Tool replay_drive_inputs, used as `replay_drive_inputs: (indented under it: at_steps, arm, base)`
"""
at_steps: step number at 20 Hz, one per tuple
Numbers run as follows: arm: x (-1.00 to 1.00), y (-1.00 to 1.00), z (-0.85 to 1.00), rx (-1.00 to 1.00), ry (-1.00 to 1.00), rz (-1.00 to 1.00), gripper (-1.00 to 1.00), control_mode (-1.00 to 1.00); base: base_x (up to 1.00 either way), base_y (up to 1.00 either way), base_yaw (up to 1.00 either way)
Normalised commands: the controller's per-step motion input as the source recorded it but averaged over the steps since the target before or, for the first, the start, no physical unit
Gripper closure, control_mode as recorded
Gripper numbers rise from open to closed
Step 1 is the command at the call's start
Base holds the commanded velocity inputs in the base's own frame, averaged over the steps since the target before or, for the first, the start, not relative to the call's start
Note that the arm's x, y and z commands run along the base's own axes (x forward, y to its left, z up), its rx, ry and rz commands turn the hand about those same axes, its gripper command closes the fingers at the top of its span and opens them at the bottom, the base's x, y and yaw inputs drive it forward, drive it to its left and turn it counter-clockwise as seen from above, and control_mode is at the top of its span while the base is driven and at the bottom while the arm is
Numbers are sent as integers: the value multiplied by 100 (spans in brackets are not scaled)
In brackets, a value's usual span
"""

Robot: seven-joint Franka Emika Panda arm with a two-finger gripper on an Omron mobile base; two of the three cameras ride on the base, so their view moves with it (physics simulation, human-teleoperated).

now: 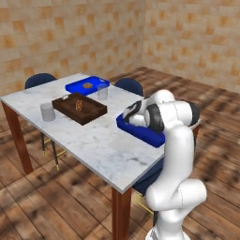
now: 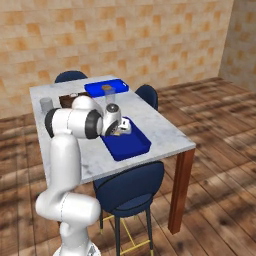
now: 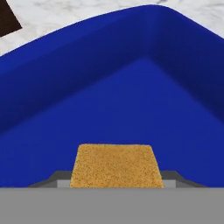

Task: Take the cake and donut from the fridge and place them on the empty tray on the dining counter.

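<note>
Tan brick walls [image 1: 70, 33], wood plank floor [image 1: 56, 206], navy chairs [image 2: 130, 190].

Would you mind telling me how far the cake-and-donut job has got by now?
Done: the cake is out of the fridge and at the dining counter. In hand: the gripper holds it just above the floor of the empty tray, not yet released. Left: let go, then fetch the donut.

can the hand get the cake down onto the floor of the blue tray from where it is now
Probably yes. The hand is shut on the cake and hangs right over the empty tray, inside its rim. The blue floor ahead is bare, so nothing seems to block lowering the cake.
</note>
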Motion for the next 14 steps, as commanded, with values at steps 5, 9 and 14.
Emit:
replay_drive_inputs:
  at_steps: [5, 9, 14]
  arm:
    - [36, 0, -35, 0, 3, 0, 100, -100]
    - [25, 0, -35, 0, 1, 0, -100, -100]
    - [-3, 0, -2, 0, 0, 0, -100, -100]
  base:
    - [0, 0, 0]
    - [0, 0, 0]
    - [0, 0, 0]
